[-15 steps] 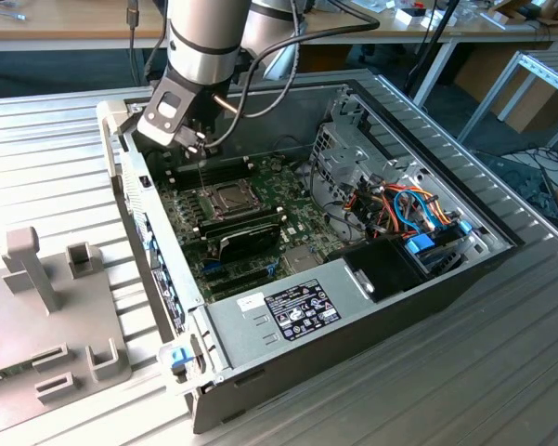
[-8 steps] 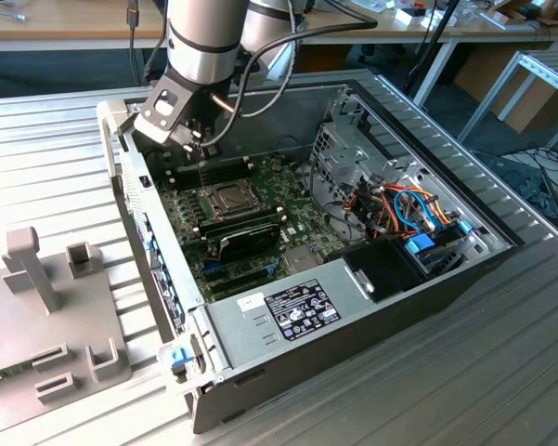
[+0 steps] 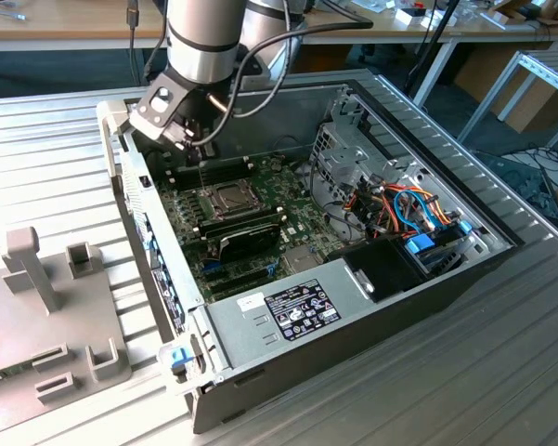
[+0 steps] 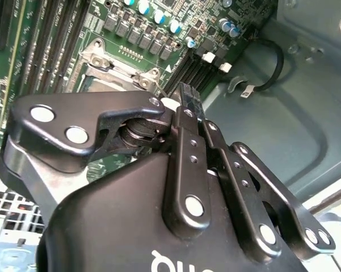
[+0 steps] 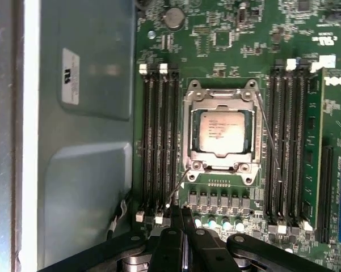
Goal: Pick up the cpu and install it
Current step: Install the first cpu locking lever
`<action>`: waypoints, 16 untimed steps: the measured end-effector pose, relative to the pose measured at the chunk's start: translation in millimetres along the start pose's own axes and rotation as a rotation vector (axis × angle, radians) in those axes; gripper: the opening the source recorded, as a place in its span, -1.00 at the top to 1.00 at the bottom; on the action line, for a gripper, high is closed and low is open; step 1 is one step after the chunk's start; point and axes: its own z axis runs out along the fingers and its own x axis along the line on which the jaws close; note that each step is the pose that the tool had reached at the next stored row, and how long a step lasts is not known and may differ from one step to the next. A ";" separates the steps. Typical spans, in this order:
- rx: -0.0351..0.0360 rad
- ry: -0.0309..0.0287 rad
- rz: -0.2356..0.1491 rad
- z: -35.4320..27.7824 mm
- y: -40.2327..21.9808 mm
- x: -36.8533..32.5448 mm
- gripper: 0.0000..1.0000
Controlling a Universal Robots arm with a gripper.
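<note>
Hard to pick out in the exterior view, but can plainly see the cpu (image 5: 221,133) seated in the socket (image 5: 221,165) in the first wrist view. Hovers just beside it with the gripper (image 5: 184,224) pressed together, empty, pointing down at the motherboard (image 5: 215,39).

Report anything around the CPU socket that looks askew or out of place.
The cpu sits square in its socket, but both thin wire levers angle away from the frame, seemingly unlatched. Nothing else stands out.
</note>
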 end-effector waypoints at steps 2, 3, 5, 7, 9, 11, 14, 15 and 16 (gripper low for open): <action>-0.0030 -0.0054 0.019 0.0 0.0 0.0 0.79; -0.0045 -0.0082 0.029 0.0 0.0 0.0 0.79; -0.0087 -0.0159 0.054 0.0 0.0 0.0 0.79; -0.0128 -0.0219 0.080 -0.1 -0.1 -0.1 0.79; -0.0169 -0.0244 0.107 -0.1 0.0 0.0 0.79; -0.0216 -0.0264 0.138 0.0 0.0 0.0 0.79; -0.0280 -0.0285 0.181 0.0 0.0 0.0 0.79; -0.0312 -0.0293 0.202 0.0 0.0 0.0 0.79; -0.0334 -0.0297 0.216 0.0 0.0 0.0 0.79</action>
